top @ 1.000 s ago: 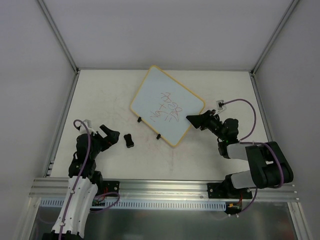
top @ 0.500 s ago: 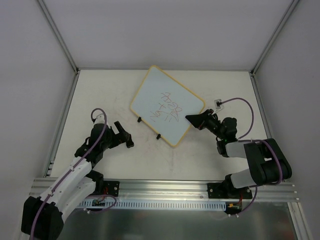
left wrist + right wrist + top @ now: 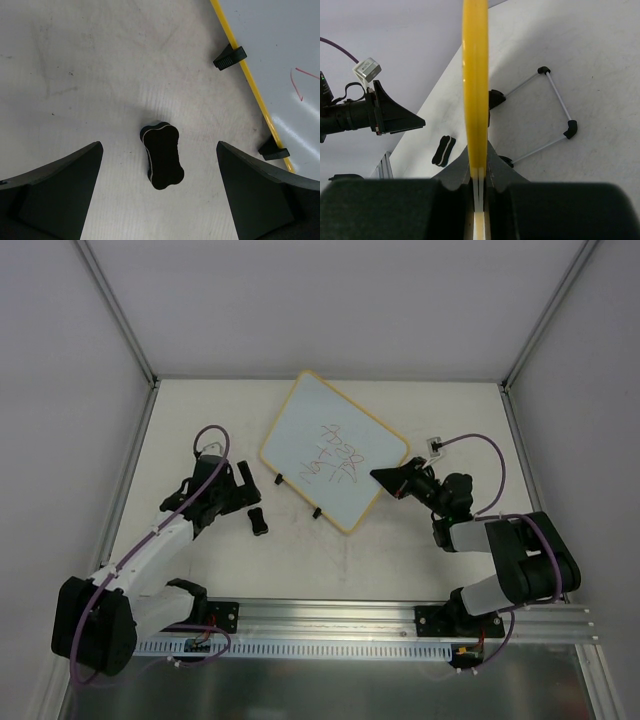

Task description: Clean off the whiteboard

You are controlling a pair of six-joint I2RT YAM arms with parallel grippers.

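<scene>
The whiteboard [image 3: 335, 450] has a pale face, a yellow rim and red scribbles, and stands tilted on the table. Two black clips [image 3: 230, 56] sit on its near edge. My right gripper [image 3: 385, 478] is shut on the board's right edge. In the right wrist view the yellow rim [image 3: 475, 75] runs edge-on between the jaws of the gripper [image 3: 479, 165]. A small black eraser [image 3: 258, 521] lies on the table left of the board. My left gripper [image 3: 241, 485] is open and empty, just above it. In the left wrist view the eraser [image 3: 161, 155] lies between the spread fingers [image 3: 55, 190].
A thin wire stand [image 3: 555, 115] with black corner caps lies under the board. Grey walls enclose the table on three sides. An aluminium rail [image 3: 330, 615] runs along the near edge by the arm bases.
My left arm has reached forward and to the right, bringing its open gripper over the eraser. The right gripper stays clamped on the board, which has barely moved.
</scene>
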